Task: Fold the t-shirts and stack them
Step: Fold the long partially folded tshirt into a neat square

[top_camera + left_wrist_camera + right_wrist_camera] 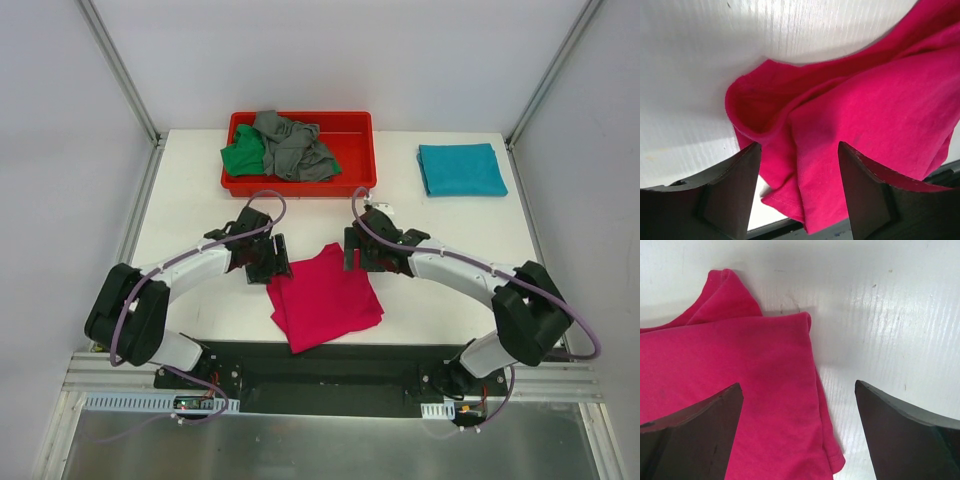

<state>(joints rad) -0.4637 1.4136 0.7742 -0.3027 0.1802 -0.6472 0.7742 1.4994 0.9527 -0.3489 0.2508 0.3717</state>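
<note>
Top external shows you the magenta shirt (325, 297) folded on the desk (200, 200), with the left claw (270, 260) and right claw (357, 250) both apart over its edges. The green shirt (243, 158) and grey shirt (292, 147) lie in the red tray (350, 150), and the teal shirt (461, 169) is folded at far right.

Magenta-pink t-shirt (325, 297): plain, one solid colour, no print. Teal t-shirt (461, 169): plain. Green t-shirt (243, 157) and grey t-shirt (293, 146): both unpatterned. Tray (350, 150): uniform red. Table (190, 210): white, finely streaked. Arms (195, 265): white and black. Cables (268, 196): purple.
</note>
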